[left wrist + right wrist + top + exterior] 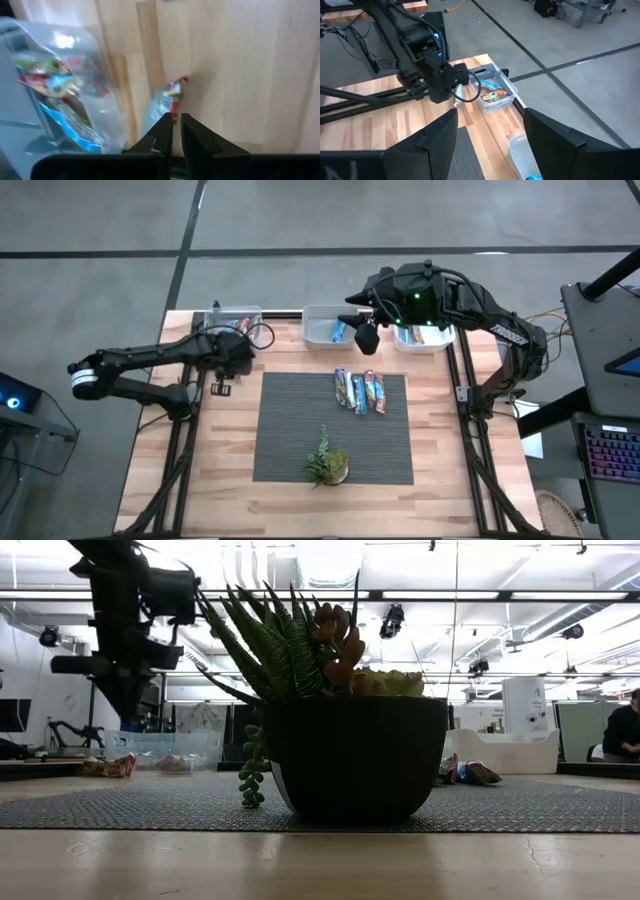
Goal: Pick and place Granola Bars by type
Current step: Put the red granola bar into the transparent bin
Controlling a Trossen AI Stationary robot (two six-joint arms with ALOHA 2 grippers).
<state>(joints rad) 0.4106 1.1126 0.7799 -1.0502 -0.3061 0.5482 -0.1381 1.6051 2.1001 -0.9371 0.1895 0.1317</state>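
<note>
Sorting's partway: five granola bars [359, 391] still lie on the mat at bench centre. Left pincer [176, 129], closed and empty, hovers beside the 11 o'clock bin [236, 313]. Right pincer [367, 337], wide and empty, hangs around 1 o'clock.

We see the mat's [290, 420] left half bare, so a gripper could pass there; its front centre is blocked by the plant [326, 464], and the bars [359, 391] lie in a row at its back. Along the far edge three bins [322, 315] stand side by side. The right gripper [367, 335], jaws apart, hangs over the middle one.
</note>
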